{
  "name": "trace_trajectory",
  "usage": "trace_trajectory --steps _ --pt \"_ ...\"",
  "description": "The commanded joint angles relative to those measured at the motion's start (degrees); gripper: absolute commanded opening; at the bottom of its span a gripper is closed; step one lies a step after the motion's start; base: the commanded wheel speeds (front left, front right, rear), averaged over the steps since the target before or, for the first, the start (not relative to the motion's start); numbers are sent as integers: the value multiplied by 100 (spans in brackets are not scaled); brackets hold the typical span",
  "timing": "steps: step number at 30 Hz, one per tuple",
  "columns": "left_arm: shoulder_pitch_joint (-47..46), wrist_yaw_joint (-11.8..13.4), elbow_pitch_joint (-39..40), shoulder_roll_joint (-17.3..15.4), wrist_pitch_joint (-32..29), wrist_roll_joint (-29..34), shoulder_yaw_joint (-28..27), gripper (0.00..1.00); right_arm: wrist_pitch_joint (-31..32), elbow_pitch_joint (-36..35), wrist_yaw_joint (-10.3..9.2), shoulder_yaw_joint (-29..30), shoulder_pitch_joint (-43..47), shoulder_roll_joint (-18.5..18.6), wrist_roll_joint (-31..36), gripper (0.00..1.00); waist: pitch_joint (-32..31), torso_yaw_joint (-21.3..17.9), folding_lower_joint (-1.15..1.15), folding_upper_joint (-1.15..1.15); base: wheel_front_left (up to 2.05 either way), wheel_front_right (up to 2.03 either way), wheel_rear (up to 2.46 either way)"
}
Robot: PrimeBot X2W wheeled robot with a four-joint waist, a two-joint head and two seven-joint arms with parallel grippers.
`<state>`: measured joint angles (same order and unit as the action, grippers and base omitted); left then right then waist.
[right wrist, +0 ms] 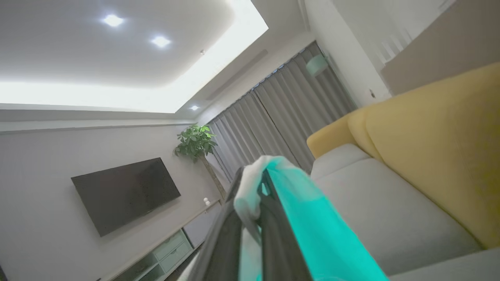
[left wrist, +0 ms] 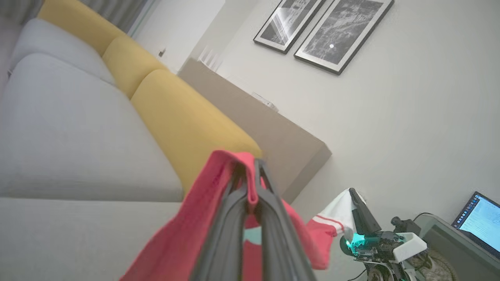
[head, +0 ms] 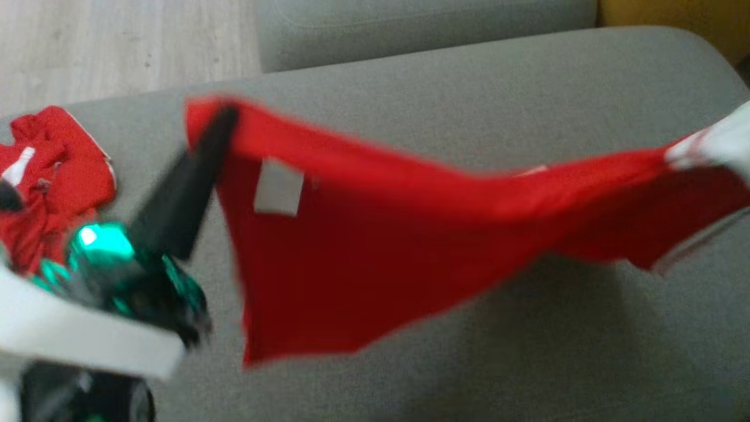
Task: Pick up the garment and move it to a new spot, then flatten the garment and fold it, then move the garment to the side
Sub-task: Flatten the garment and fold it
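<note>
Red garment (head: 375, 258), pale tag (head: 278, 187), white-edged, spread between left hand (head: 222, 117) and right hand (right wrist: 254, 177)

The grey sofa seat (head: 498, 351) bears a crumpled red cloth (head: 58, 170) at its left edge.

A grey sofa (head: 469, 117) with broad seat cushions takes up most of the head view, and mustard-yellow back cushions (left wrist: 187, 121) line its rear edge. Pale wood-grain floor (head: 117, 47) shows past the sofa's end. Behind the back cushions stands a beige low partition (left wrist: 265, 128), and above it two black-framed monochrome pictures (left wrist: 324, 35) hang side by side on an off-white wall. A laptop (left wrist: 478, 222) with a lit screen sits open at one edge. Grey curtains (right wrist: 281, 117) hang full height beside a leafy potted plant (right wrist: 195, 142). A dark television (right wrist: 125, 193) is mounted above a low cabinet (right wrist: 168, 249). Recessed ceiling spotlights (right wrist: 113, 20) and a bright cove strip light the room.
</note>
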<state>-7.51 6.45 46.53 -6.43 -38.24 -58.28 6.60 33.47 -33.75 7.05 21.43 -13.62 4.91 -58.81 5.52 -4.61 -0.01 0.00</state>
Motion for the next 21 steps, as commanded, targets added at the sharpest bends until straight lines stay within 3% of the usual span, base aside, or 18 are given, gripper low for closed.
trace_trajectory --steps 1,5,8,11,15,21 --pt "-559 156 188 -33 -126 -51 -310 0 229 -186 44 7 -585 26 80 0 122 -65 1 0 0 0 0" --pt "-1907 668 -400 -82 -521 -111 -416 0 996 328 44 205 -1880 -93 719 0 496 -93 1 0 0 0 0" --pt "-3018 806 -1402 -231 -618 143 -427 0 1310 1041 44 148 -2960 -157 1402 0 878 -64 1 0 0 0 0" --pt "-4112 702 -2642 -356 -466 575 -281 0 1210 1927 44 63 -3976 -192 2105 0 1323 -13 1 0 0 0 0" --pt "-5415 530 -4459 -236 249 1114 -170 0 376 3310 44 -163 -5055 -200 2693 0 1677 35 1 0 0 0 0" --pt "-6789 11 -6579 -126 1824 1616 -227 0 -1095 5027 44 -583 -6177 -201 2684 0 1777 -38 1 0 0 0 0"
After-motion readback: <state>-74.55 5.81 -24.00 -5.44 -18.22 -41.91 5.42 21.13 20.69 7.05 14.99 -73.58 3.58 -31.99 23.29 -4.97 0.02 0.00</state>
